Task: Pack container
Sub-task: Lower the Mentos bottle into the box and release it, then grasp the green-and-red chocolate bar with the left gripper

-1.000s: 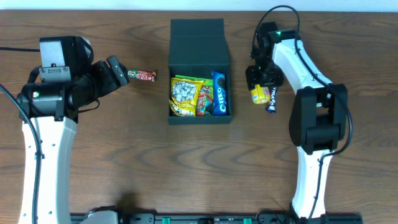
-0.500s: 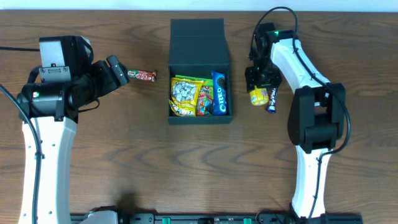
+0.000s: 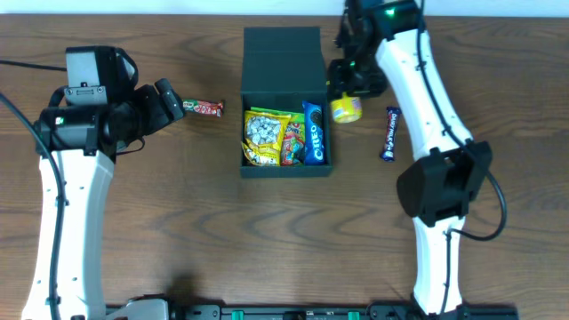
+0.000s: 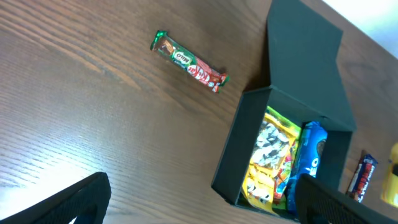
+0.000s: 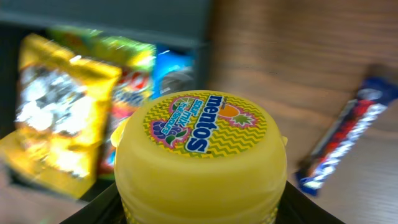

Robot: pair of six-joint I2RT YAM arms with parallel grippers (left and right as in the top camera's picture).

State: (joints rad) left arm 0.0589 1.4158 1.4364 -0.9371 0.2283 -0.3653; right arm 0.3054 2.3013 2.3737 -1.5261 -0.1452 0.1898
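Observation:
The container is a dark teal-black box with its flap lid open toward the back; it also shows in the left wrist view. Inside lie yellow snack packets and a blue Oreo pack. My right gripper is shut on a yellow Mentos tub, held above the table just right of the box's edge; the tub fills the right wrist view. My left gripper is open and empty, left of a red-green KitKat bar, which the left wrist view shows too.
A blue candy bar lies on the table right of the box, also in the right wrist view. The wooden table extends around the box.
My right gripper has lifted the Mentos tub and carried it left and back, toward the box's right edge. The blue candy bar stays on the table. The left arm shifted only slightly.

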